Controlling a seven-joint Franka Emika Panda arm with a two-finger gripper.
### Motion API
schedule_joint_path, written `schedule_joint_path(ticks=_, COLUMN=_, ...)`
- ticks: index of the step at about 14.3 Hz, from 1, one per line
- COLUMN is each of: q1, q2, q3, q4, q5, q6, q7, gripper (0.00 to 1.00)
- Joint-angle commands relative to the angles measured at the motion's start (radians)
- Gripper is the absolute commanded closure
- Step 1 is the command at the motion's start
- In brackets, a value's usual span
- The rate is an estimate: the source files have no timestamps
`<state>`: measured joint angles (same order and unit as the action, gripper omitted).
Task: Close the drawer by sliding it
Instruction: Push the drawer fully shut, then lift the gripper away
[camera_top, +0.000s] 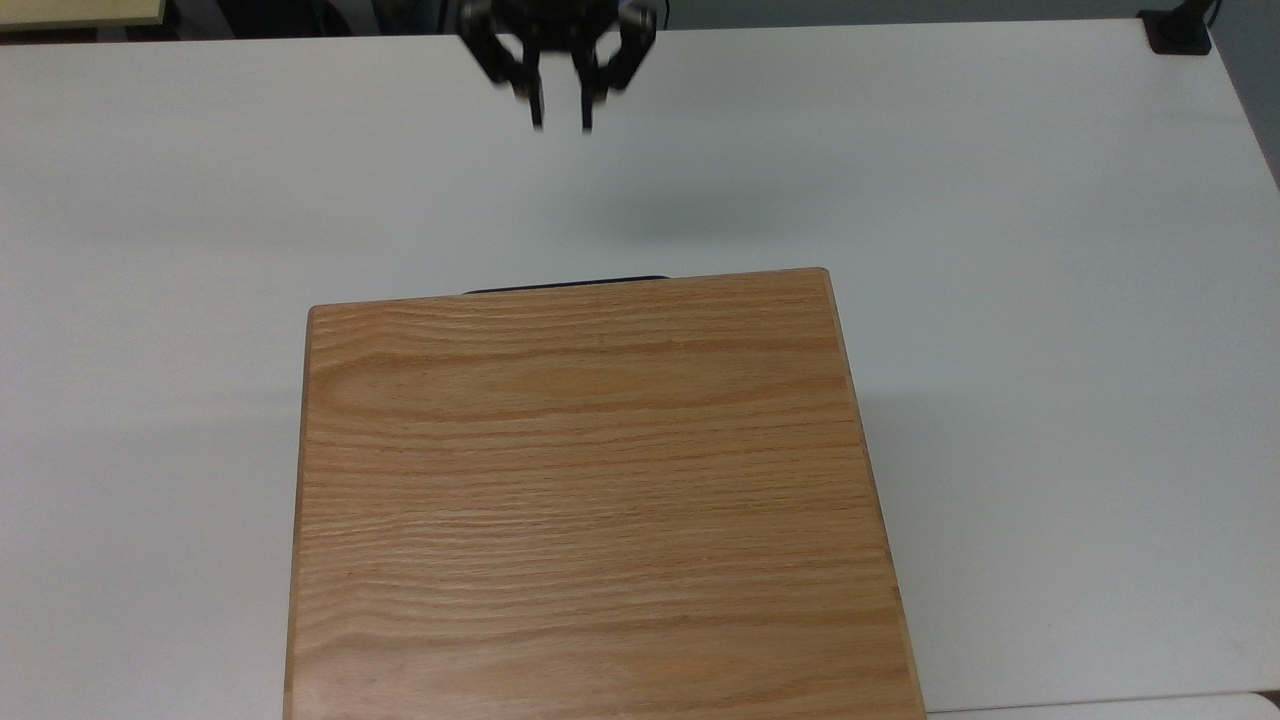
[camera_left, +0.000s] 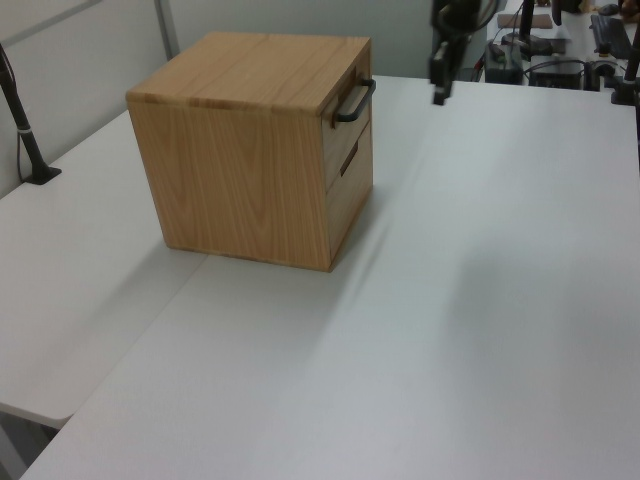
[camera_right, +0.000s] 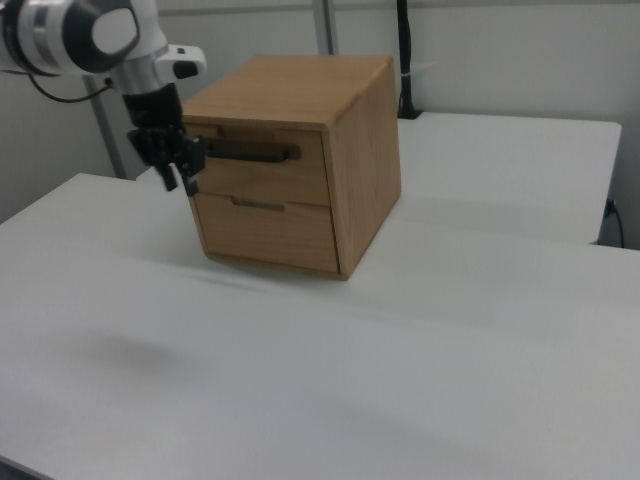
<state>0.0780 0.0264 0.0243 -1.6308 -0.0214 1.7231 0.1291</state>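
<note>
Drawer (camera_right: 262, 160): upper of two fronts on the wooden cabinet. In the right view its front panel sits level with the lower drawer front (camera_right: 268, 232); in the left view no side wall or gap shows behind the panel.

Handle (camera_left: 353, 103): slim black bar across the upper front. In the top view only a thin dark strip of it (camera_top: 565, 287) shows past the far edge of the cabinet top.

Cabinet (camera_top: 590, 480): oak-grain box standing on the white table (camera_top: 1000, 250), with both fronts facing the arm.

Gripper (camera_top: 562, 125): clear of the handle and well apart from the cabinet, near the upper edge of the top view. In the left view it hangs above the table to the left view's right of the handle (camera_left: 439, 95). In the right view it overlaps the near end of the handle (camera_right: 181, 180), which is judged a line-of-sight effect and not contact.

Finger state: the two fingers point down with a clear gap between them; nothing is held.

Task progress: the sliding step appears finished, since the drawer reads as fully seated in all three views. The gripper outline is blurred in the top view, so its exact height over the table cannot be fixed.

Remaining work: none apparent on the drawer itself; at most, moving the arm clear.

Risk: low; no object lies between gripper and cabinet.
</note>
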Motion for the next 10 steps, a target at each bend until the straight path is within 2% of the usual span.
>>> schedule_joint_path(ticks=1, q1=-0.003, q2=-0.091, q3=-0.003, q4=-0.073, q5=0.021, q6=-0.115, q7=-0.032, gripper=0.00)
schedule_joint_path(ticks=10, q1=-0.020, q2=-0.072, q3=-0.021, q4=-0.057, q5=0.009, q6=-0.119, q7=-0.063, gripper=0.00)
